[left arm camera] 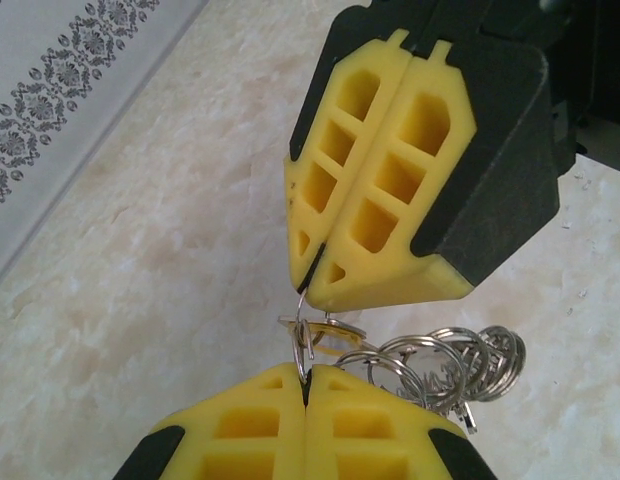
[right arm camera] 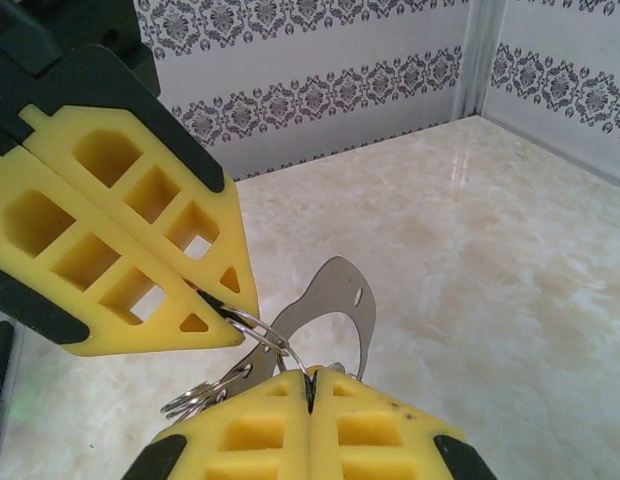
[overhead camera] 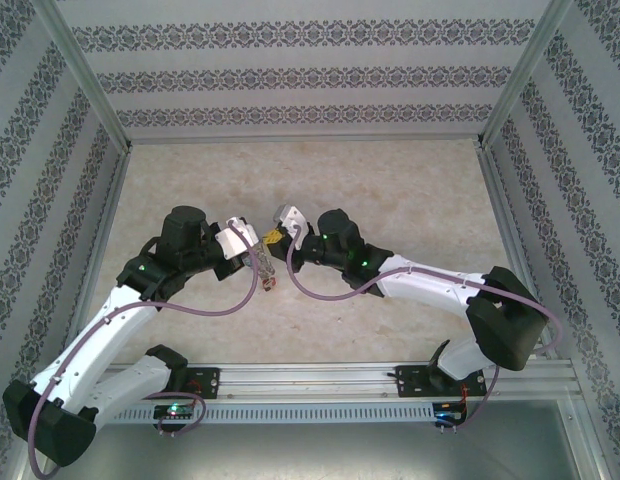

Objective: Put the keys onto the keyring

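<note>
1. View from above: left gripper (overhead camera: 258,258) and right gripper (overhead camera: 277,237) meet tip to tip over the middle of the worktop (overhead camera: 410,190), well apart from all its edges. The keys (overhead camera: 266,278) seem to hang just below them as a small blur with a red speck, likely a tag; too small to be sure.
2. Left wrist: both grippers are clenched, jaws pressed flat together, on one thin wire ring (left arm camera: 300,322) that spans the short gap between them. A bunch of small split rings (left arm camera: 445,362) dangles just beside it, clear of the worktop.
3. Right wrist: the wire ring is nipped only at the very fingertips. Behind it rises a flat grey loop, which I take for the keyring (right arm camera: 340,295). The right gripper pinches the wire ring, not this loop.
4. Risk: so shallow a hold could slip if either arm pulls or twists, dropping the whole bunch onto the worktop. The tips are also close enough to collide.
5. Writing: no brand, label text or lettering is legible anywhere. The walls (right arm camera: 320,90) bear only a floral pattern.
</note>
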Robot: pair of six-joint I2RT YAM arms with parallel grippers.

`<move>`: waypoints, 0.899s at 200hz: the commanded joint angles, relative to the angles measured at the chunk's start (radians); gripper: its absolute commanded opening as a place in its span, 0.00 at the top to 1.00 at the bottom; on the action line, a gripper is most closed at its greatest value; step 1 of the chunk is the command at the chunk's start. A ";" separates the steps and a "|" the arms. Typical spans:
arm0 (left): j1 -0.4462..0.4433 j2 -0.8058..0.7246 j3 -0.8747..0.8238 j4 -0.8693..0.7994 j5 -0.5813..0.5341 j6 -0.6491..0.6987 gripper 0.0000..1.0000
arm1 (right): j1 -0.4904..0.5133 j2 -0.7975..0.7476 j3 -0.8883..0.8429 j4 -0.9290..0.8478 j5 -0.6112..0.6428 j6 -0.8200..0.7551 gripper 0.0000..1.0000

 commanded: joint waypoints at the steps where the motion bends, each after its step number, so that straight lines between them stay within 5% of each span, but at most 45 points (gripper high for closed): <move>1: -0.009 -0.030 -0.010 0.061 0.059 0.014 1.00 | -0.022 -0.008 -0.014 0.047 -0.044 0.034 1.00; 52: -0.009 -0.043 -0.022 0.088 0.067 0.014 1.00 | -0.037 -0.010 -0.021 0.057 -0.130 0.022 1.00; 69: -0.009 -0.048 -0.025 0.097 0.085 0.025 1.00 | -0.037 -0.018 -0.036 0.077 -0.125 0.020 0.84; 133: -0.009 -0.054 -0.019 0.096 0.155 0.065 1.00 | -0.041 -0.086 -0.065 0.062 -0.094 -0.055 0.79; 180: -0.009 -0.058 -0.027 0.131 0.235 0.076 1.00 | -0.054 -0.206 -0.135 0.038 -0.106 -0.238 0.76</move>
